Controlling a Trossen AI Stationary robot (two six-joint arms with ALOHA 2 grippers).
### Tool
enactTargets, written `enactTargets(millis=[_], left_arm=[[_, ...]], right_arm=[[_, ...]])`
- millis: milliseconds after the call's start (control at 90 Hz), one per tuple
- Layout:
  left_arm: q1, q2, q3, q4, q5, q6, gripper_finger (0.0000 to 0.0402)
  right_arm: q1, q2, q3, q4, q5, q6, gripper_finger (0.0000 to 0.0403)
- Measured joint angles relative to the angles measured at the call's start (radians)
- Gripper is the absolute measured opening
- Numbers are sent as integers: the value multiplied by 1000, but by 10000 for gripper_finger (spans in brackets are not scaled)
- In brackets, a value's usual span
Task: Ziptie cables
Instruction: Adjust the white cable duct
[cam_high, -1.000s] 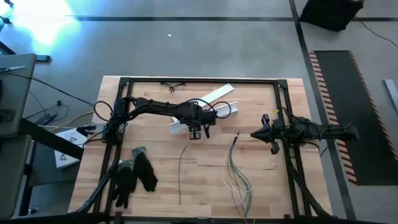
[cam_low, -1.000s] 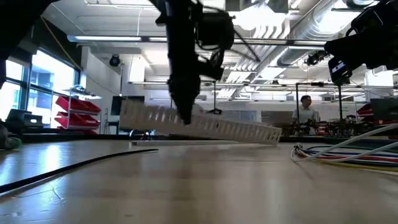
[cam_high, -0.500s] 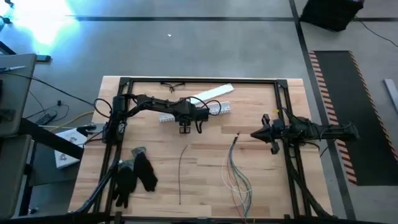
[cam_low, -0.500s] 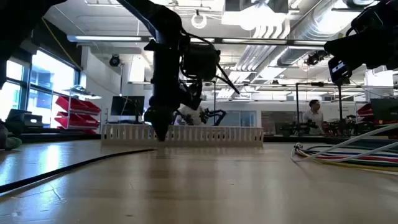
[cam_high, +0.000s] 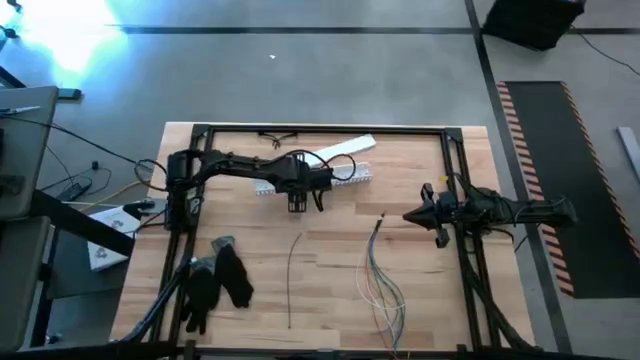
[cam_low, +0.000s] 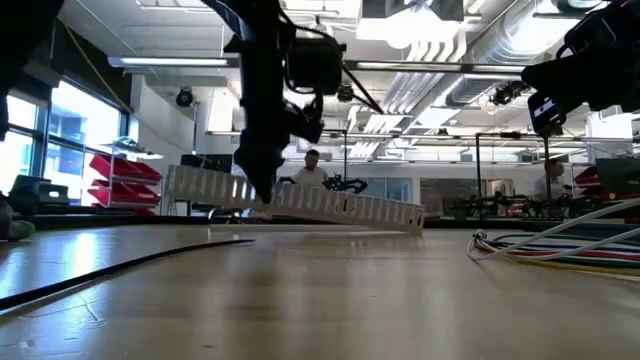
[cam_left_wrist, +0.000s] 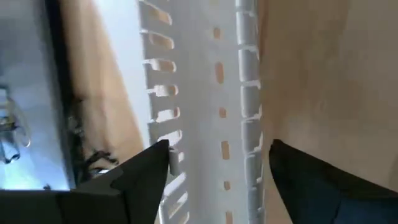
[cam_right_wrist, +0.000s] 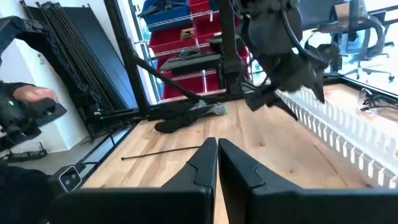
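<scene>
From above, the left gripper is being held at the channel near the table's far edge, while the cables are lying well apart, near the right front.

At table height, the channel is being tilted, one end raised; a slip could drop it.

At the left wrist, the fingers are spread on either side of the channel; a firm grip cannot be confirmed.

At the right wrist, the right gripper is closed on nothing.

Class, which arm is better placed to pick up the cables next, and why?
Probably the right: its pincer is shut and free beside the cables, while the left pincer straddles the channel.
</scene>
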Motion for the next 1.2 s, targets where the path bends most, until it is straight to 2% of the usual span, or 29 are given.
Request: enactTargets(millis=[244, 411, 611, 800, 900, 1056, 1200], left_arm=[[-60, -139, 1, 0, 5, -113, 259], [-126, -237, -12, 39, 69, -170, 259], [-229, -435, -256, 274, 79, -270, 259], [-316, -564, -439, 441, 80, -467, 259], [-386, -570, -524, 524, 95, -518, 259], [-461, -516, -659, 762, 136, -558, 259], [-439, -433, -725, 744, 98, -641, 252]], right_arm=[[0, 0, 0, 0, 0, 0, 0], [0, 0, 0, 0, 0, 0, 0], [0, 0, 0, 0, 0, 0, 0], [0, 0, 0, 0, 0, 0, 0], [0, 0, 0, 0, 0, 0, 0], [0, 0, 0, 0, 0, 0, 0], [0, 0, 0, 0, 0, 0, 0]])
